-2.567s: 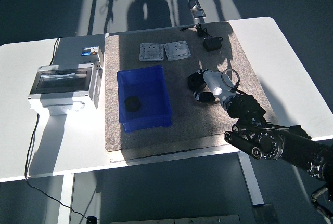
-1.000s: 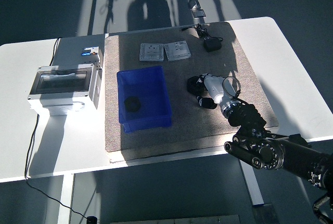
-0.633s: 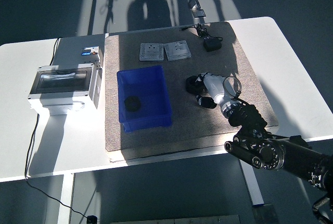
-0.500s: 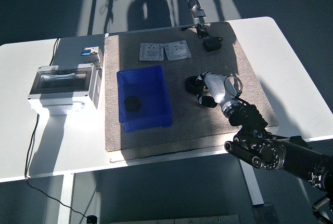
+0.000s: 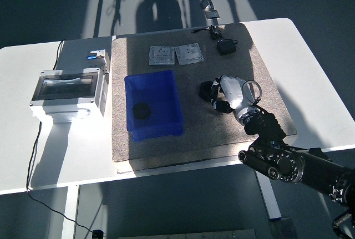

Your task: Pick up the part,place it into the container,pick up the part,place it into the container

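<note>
White counter [image 5: 310, 45] carries, at 9 o'clock, a grey enclosure box [image 5: 69, 90]. On the grey mat [image 5: 249, 67], a blue container [image 5: 154, 105] left of centre holds one black part [image 5: 142, 110]. At 12 o'clock lie two grey plates [image 5: 175, 55]. Right of the container, my right hand [image 5: 228, 92] is partly open at a second black part [image 5: 208, 90], apart from the container. A black adapter [image 5: 226, 46] lies at 1 o'clock.
</note>
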You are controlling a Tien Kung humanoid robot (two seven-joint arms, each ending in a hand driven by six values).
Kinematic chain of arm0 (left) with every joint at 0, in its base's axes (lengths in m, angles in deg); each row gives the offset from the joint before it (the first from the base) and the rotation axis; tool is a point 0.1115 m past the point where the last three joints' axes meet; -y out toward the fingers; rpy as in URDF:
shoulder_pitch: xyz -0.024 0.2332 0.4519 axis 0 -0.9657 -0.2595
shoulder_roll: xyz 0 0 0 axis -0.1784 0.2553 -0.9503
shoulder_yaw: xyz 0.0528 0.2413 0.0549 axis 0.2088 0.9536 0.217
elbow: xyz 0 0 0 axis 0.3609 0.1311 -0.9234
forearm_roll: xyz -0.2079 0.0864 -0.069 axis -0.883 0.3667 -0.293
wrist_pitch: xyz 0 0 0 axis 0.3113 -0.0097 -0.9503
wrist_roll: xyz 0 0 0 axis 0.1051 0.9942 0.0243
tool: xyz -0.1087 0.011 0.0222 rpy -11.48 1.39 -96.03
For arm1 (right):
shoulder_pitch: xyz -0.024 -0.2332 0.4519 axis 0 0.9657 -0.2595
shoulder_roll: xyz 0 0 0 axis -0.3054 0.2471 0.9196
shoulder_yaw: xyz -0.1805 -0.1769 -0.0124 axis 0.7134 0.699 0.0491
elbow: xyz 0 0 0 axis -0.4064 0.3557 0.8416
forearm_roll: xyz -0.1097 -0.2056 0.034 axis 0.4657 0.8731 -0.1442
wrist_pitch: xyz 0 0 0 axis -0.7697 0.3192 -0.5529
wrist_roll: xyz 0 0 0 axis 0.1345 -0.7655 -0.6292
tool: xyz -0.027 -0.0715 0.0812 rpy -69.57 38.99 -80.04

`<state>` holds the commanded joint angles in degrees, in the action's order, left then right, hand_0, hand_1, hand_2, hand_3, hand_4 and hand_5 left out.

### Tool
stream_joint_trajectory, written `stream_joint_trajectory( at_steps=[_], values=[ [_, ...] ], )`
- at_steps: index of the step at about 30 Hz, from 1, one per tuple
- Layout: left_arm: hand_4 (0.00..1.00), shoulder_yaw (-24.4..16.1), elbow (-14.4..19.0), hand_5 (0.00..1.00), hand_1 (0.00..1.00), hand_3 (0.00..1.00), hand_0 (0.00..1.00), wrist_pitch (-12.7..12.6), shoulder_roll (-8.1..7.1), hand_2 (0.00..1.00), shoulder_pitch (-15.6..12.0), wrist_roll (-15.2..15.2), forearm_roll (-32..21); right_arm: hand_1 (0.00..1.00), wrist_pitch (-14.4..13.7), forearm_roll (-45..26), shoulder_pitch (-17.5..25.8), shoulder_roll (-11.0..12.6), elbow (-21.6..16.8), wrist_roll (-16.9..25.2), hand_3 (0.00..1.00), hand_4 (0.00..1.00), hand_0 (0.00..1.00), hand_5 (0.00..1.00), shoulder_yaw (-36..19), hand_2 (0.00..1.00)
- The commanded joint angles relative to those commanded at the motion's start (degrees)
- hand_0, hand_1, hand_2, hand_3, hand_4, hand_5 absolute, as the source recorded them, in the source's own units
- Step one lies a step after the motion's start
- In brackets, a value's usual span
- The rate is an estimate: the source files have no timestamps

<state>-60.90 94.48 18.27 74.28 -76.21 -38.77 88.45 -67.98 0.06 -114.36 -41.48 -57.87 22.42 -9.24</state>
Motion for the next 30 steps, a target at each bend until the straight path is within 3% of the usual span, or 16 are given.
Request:
stream_joint_trajectory(
  at_steps=[7,8,13,14,19,20,25,26,30],
  values=[
    [0.986,0.0,0.0,0.998,0.715,0.653,0.702,0.0,0.01,0.737,-0.1,0.1,-0.1,0.586,0.0,-2.3,0.0,0.1,-0.5,1.7,0.313,0.646,0.746,0.069,-1.7,0.525],
    [0.986,0.0,0.0,0.998,0.714,0.653,0.701,0.0,0.02,0.737,-0.1,0.1,-0.1,0.603,0.0,-2.6,-0.1,0.2,-0.7,1.9,0.329,0.651,0.742,0.076,-2.2,0.612],
    [0.986,0.1,0.0,0.998,0.714,0.653,0.701,-0.1,0.02,0.737,-0.2,0.1,-0.2,0.603,0.0,-2.4,-0.3,1.0,-1.7,2.3,0.329,0.651,0.742,0.076,-4.8,0.612],
    [0.985,0.0,0.0,0.998,0.714,0.652,0.701,-0.1,0.01,0.737,-0.2,0.1,-0.2,0.643,0.0,-2.3,-0.4,1.2,-1.9,2.3,0.402,0.695,0.761,0.107,-5.3,0.666],
    [0.985,0.0,0.0,0.998,0.714,0.652,0.701,-0.1,-0.05,0.737,-0.1,0.1,-0.1,0.643,0.4,-1.8,-1.1,1.3,-1.8,1.4,0.402,0.695,0.761,0.107,-6.3,0.666],
    [0.985,0.0,0.0,0.998,0.715,0.652,0.701,-0.1,-0.05,0.737,0.0,0.1,-0.1,0.669,1.0,-1.5,-1.3,1.3,-1.7,0.9,0.542,0.759,0.762,0.166,-6.3,0.698],
    [0.985,0.0,0.0,0.998,0.715,0.652,0.701,-0.1,-0.07,0.737,0.1,0.2,-0.1,0.669,5.3,-0.2,-2.4,1.1,-1.2,-1.8,0.542,0.759,0.762,0.166,-5.9,0.698],
    [0.984,0.0,0.0,0.998,0.713,0.651,0.701,-0.1,-0.07,0.737,0.1,0.3,-0.1,0.812,6.2,0.0,-2.7,1.2,-1.2,-2.3,0.930,0.974,0.850,0.389,-5.8,0.880],
    [0.984,0.0,0.0,0.998,0.713,0.651,0.701,-0.2,-0.09,0.737,0.2,0.4,-0.2,0.812,8.7,0.4,-3.8,1.2,-1.3,-3.8,0.930,0.974,0.850,0.389,-5.2,0.880]
  ],
)
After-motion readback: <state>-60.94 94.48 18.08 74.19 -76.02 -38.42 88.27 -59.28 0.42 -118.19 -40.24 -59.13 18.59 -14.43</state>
